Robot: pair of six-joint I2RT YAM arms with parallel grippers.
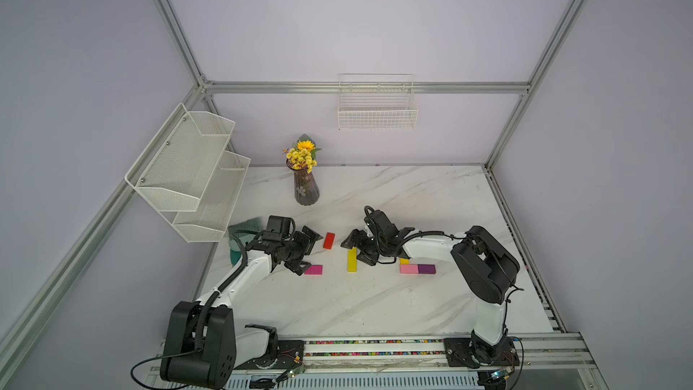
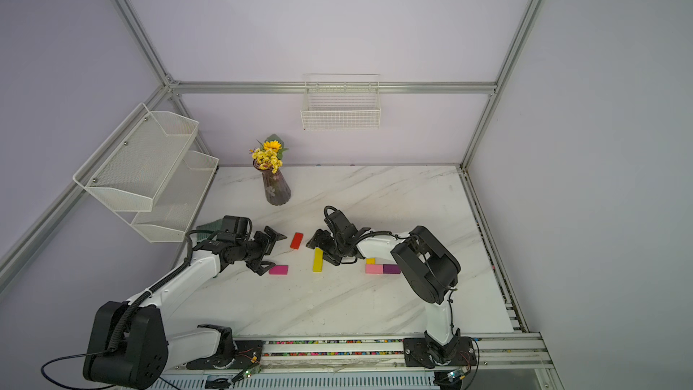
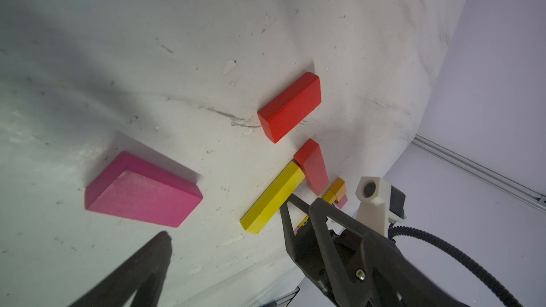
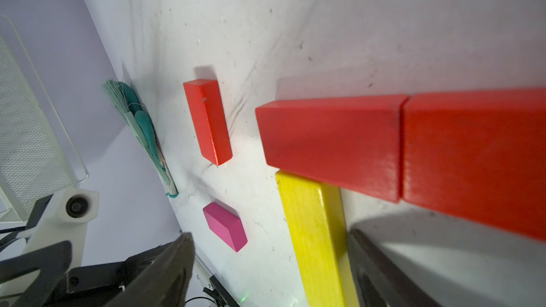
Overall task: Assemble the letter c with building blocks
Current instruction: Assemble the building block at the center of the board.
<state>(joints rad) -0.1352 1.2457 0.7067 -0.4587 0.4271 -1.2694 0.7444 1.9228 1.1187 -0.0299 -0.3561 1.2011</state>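
Observation:
The building blocks lie flat on the marble table [image 1: 375,305]. In the right wrist view, two red blocks [image 4: 331,143] [image 4: 478,158] sit end to end, and a long yellow block [image 4: 316,231] butts against them at a right angle. My right gripper [image 4: 271,249] is open and straddles that yellow block [image 1: 352,260], one finger [image 4: 372,264] close beside it. The arm hides the red pair in both top views. A loose red block [image 1: 329,240] and a magenta block [image 1: 313,269] lie in front of my open, empty left gripper [image 1: 315,251]. Pink [image 1: 408,269] and purple [image 1: 426,269] blocks touch, right of the yellow one.
A dark vase of yellow flowers [image 1: 306,189] stands behind the blocks. A teal brush [image 1: 243,234] lies by the left arm, under a white mesh shelf [image 1: 195,174]. A wire basket [image 1: 377,106] hangs on the back wall. A small yellow block [image 1: 404,261] sits above the pink one.

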